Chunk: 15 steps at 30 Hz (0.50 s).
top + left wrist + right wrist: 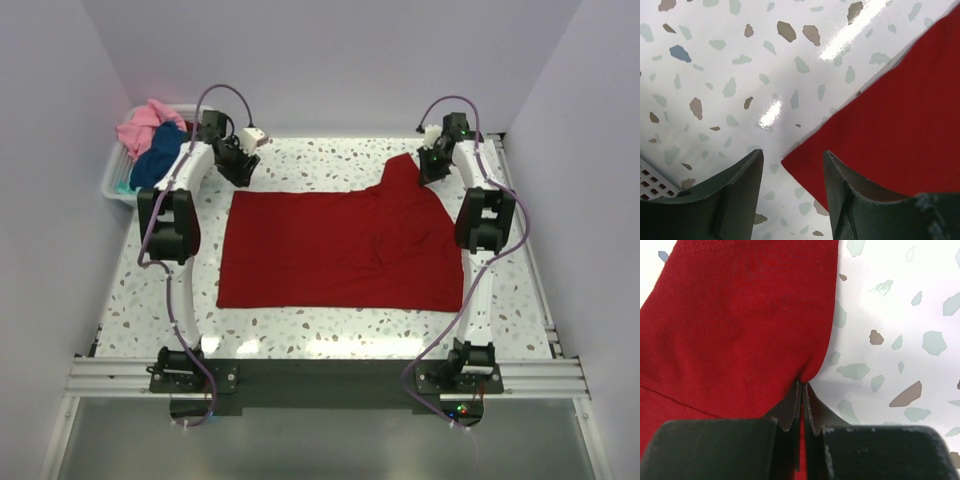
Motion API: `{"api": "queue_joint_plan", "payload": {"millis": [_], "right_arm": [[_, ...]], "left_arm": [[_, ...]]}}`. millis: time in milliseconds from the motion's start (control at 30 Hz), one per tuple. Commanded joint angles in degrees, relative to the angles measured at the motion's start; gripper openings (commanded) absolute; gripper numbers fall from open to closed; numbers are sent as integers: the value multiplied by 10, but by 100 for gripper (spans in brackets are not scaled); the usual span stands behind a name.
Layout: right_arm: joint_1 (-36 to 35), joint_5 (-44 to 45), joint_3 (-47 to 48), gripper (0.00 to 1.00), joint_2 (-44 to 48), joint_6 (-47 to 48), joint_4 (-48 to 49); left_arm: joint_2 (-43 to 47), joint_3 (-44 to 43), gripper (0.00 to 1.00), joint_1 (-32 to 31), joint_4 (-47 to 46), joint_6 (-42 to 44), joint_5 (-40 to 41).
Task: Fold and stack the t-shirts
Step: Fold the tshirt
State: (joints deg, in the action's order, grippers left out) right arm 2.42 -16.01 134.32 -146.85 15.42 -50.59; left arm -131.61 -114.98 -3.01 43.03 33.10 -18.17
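Right gripper [803, 390], bottom centre, pinched shut on the large deep red cloth t-shirt [740, 315] sleeve edge; left gripper [792, 156] half-open, empty, straddling the corner: grip it squarely before lifting.

Pale lavender walls [330, 60] enclose a glossy speckled terrazzo table [320, 335] edged by an aluminium rail [108, 378].
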Motion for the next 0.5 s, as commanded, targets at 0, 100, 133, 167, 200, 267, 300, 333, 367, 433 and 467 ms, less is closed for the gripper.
{"api": "queue_joint_plan", "payload": {"millis": [0,100,133,167,200,267,300,333,367,433,467], "right_arm": [[-5,-7,-3,0,17,-4,-12],[-4,-4,-2,0,18,0,-16],[-5,-3,-2,0,18,0,-17],[-4,-3,-1,0,18,1,-18],[-4,-2,-1,0,18,1,-19],[-4,0,-3,0,17,0,-20],[-5,0,-3,0,17,0,-21],[-5,0,-2,0,17,-1,-20],[-5,1,-3,0,17,-2,-20],[-4,2,-3,0,17,-2,-19],[-5,2,-4,0,17,-3,-20]], "left_arm": [[4,-1,55,6,-16,94,-39],[-7,-9,52,7,-16,121,-38],[-11,-11,52,7,-13,129,-37],[-14,-13,51,7,-11,134,-34],[-19,-12,51,9,-13,140,-33],[-23,-10,51,10,-12,145,-34],[-26,-8,51,12,-12,147,-34],[-27,-6,51,13,-14,150,-34],[-27,-2,51,15,-16,151,-34],[-30,1,51,19,-20,150,-37],[-31,1,51,20,-22,147,-41]]}}
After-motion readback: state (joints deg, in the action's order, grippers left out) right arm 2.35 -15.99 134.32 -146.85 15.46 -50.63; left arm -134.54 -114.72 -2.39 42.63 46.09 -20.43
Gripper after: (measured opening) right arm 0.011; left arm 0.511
